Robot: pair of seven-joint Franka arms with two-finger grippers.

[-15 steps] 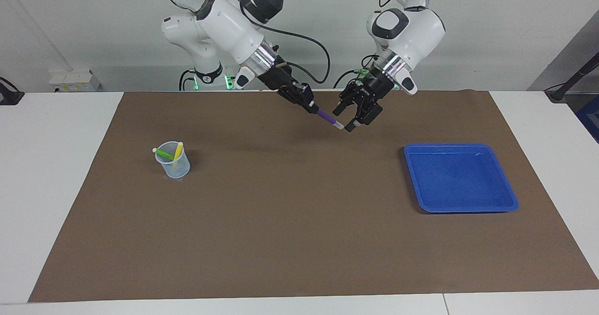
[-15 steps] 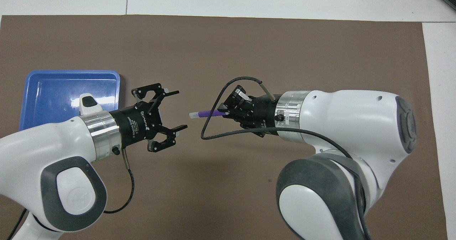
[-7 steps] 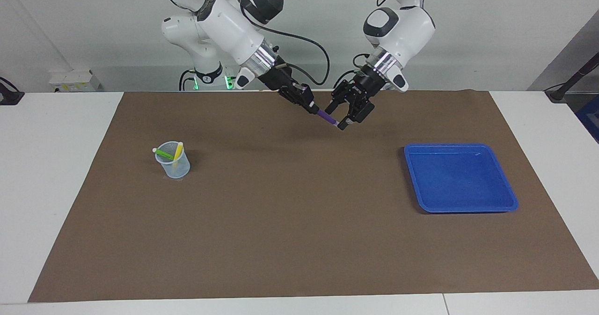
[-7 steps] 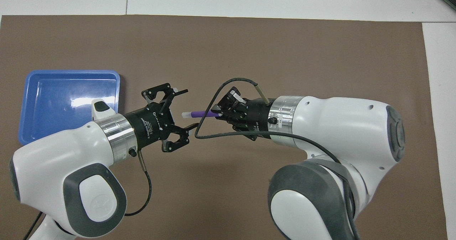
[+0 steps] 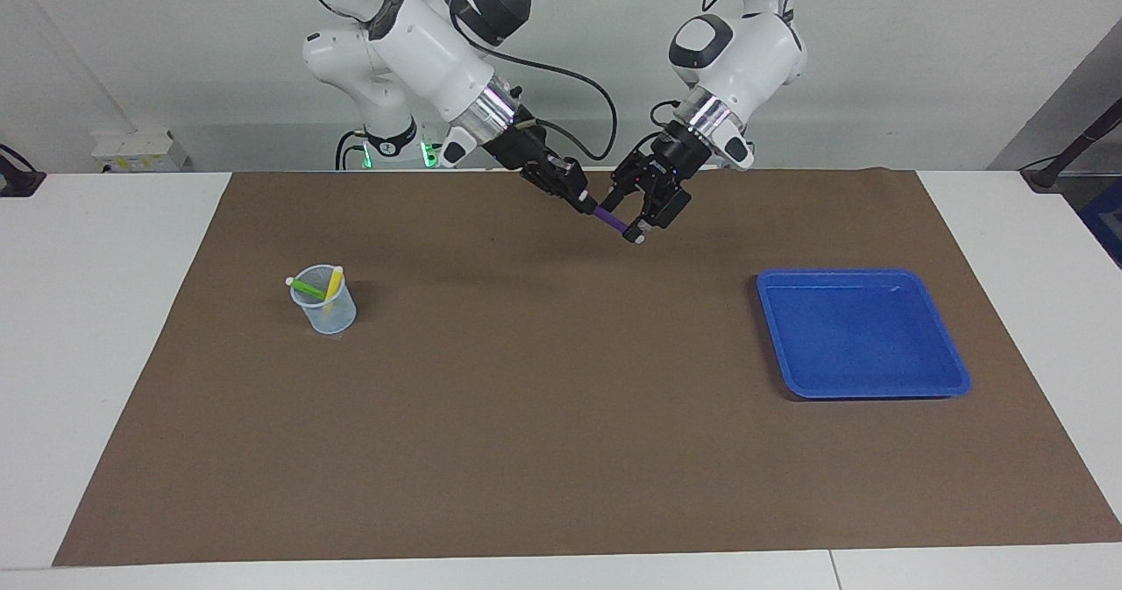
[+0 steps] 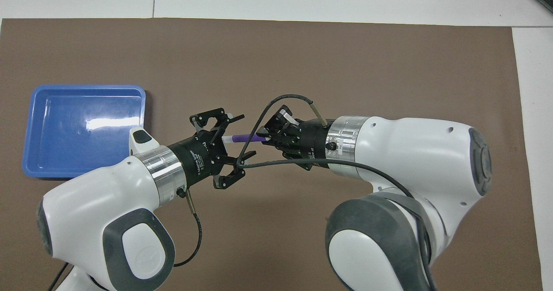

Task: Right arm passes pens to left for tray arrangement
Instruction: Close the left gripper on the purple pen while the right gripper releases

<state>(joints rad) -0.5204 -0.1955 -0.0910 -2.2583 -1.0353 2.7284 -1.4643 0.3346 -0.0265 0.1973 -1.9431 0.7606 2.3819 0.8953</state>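
In the facing view, a pale translucent cup (image 5: pixel 323 307) is standing on the brown mat (image 5: pixel 561 450) toward the right arm's end of the table, and two pens are leaning inside it: a green pen (image 5: pixel 306 288) and a yellow pen (image 5: pixel 333 284), crossing each other with their pale tips above the rim. Up in the air over the part of the mat close to the robots, the right gripper (image 5: pixel 585 205) is clamping one end of the purple pen (image 5: pixel 613 221), its fingertips pressed tight on the barrel, so that the pen is slanting down and pointing toward the left arm's end of the table. The left gripper (image 5: pixel 633 219) is meeting it there with its fingers spread apart, one on each side of the pen's pale-tipped free end (image 6: pixel 226 139); whether they are touching the pen cannot be told. The overhead view is showing the same: the left gripper (image 6: pixel 233 140) is bracketing the purple pen (image 6: pixel 242 138) while the right gripper (image 6: pixel 265 136) is holding its other end. Toward the left arm's end of the table the blue tray (image 5: pixel 862 387) is lying flat on the mat with no pen in it. Counted, there are three pens, one cup, one tray and two grippers.
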